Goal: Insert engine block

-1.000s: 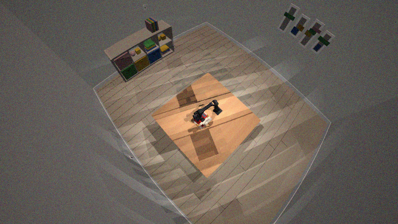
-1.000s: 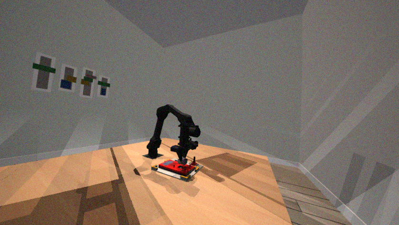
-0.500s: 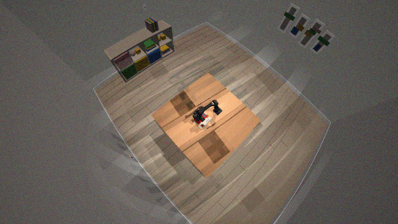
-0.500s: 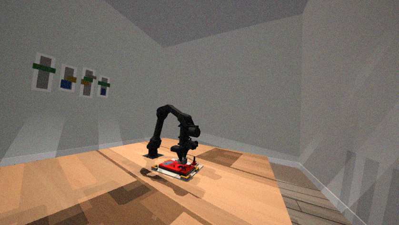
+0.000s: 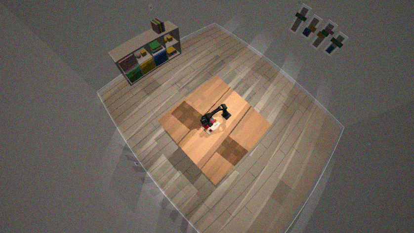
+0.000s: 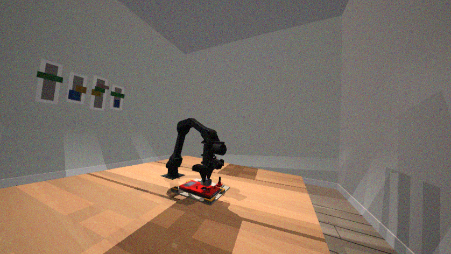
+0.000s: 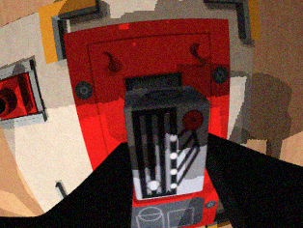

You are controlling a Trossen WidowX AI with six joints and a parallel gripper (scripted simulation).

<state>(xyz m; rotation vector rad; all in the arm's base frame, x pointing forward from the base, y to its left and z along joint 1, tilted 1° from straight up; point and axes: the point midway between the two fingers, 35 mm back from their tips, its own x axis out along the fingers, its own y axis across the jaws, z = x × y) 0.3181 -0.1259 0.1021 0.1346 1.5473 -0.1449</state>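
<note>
My gripper (image 6: 205, 179) (image 7: 166, 146) is shut on the grey engine block (image 6: 206, 182) (image 7: 161, 166), with one finger on each side. In the wrist view the block shows long dark slots, diagonal bars, several white dots and a red round cap. The block is over the middle of the red car body (image 6: 192, 188) (image 7: 77, 55) (image 5: 204, 126). The dark opening (image 7: 145, 82) shows just beyond the block's far edge; the block covers the rest. I cannot tell how high the block's underside is or whether it touches the body. The rib cannot be made out.
The car body lies on a white board (image 7: 41, 155) (image 5: 217, 124) between orange and dark corner brackets (image 7: 48, 41). A red part with a dark upright knob (image 6: 219, 180) stands in a grey-edged holder (image 7: 41, 103) beside the body. A shelf (image 5: 144, 37) stands far off.
</note>
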